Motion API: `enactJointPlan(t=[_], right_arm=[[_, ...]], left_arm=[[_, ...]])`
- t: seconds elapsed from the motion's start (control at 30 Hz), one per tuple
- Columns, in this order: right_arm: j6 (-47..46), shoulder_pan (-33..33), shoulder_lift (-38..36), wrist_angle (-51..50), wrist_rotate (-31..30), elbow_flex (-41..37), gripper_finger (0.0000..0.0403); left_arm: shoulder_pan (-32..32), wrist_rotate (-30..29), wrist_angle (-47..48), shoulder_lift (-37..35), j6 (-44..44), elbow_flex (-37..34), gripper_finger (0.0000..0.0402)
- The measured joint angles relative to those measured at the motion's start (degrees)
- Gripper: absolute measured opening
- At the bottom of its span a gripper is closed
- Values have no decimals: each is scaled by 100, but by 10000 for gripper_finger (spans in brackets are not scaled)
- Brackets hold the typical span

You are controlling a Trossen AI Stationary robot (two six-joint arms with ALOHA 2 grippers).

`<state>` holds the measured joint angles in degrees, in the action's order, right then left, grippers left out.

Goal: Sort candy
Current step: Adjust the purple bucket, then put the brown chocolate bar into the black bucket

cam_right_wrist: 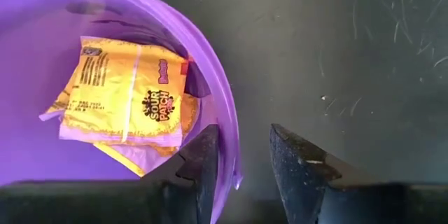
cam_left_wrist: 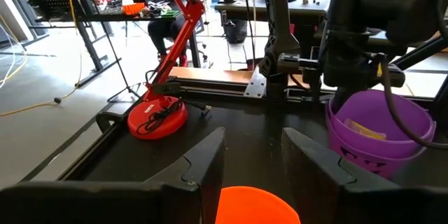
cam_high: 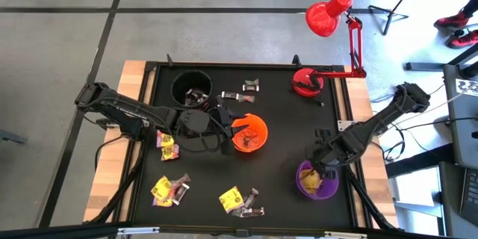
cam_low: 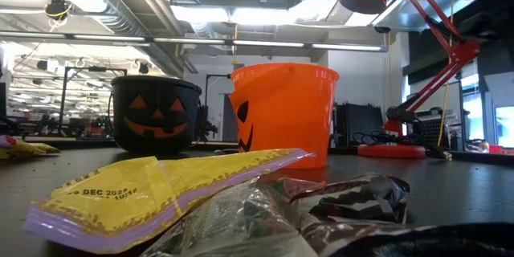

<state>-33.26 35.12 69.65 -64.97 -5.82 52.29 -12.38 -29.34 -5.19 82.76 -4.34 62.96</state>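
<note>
Up close, yellow candy [cam_low: 152,193] and silvery wrappers [cam_low: 321,209] lay on black mat [cam_high: 284,131], wood edge [cam_high: 112,157] outside. More candy [cam_high: 166,146] scattered along near side. Left gripper [cam_left_wrist: 252,171] hung over orange cup [cam_high: 250,134], fingers parted, holding nothing. Right gripper [cam_right_wrist: 241,164] straddled purple cup [cam_right_wrist: 42,161] rim, fingers apart, nothing grasped; yellow packs [cam_right_wrist: 129,98] inside. Farther: black cup [cam_high: 191,88], red lamp [cam_high: 328,15]. Beyond: grey floor [cam_high: 60,37], benches, ceiling ducts.
</note>
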Motion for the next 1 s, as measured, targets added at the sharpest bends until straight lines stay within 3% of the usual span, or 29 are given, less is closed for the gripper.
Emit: enactJointPlan(t=[0.3, 0.7, 0.83, 1.0], right_arm=[[216, -186, 0, -158, 27, 82, 127], [415, -178, -2, -395, -212, 1021, 127], [815, -178, -5, -166, -683, 1309, 127], [1738, -178, -4, 859, -1644, 1346, 127]], left_arm=[[0, 0, 2, 0, 0, 0, 133], [0, 0, 4, 0, 0, 0, 133], [0, 0, 4, 0, 0, 0, 133], [0, 0, 3, 0, 0, 0, 133]])
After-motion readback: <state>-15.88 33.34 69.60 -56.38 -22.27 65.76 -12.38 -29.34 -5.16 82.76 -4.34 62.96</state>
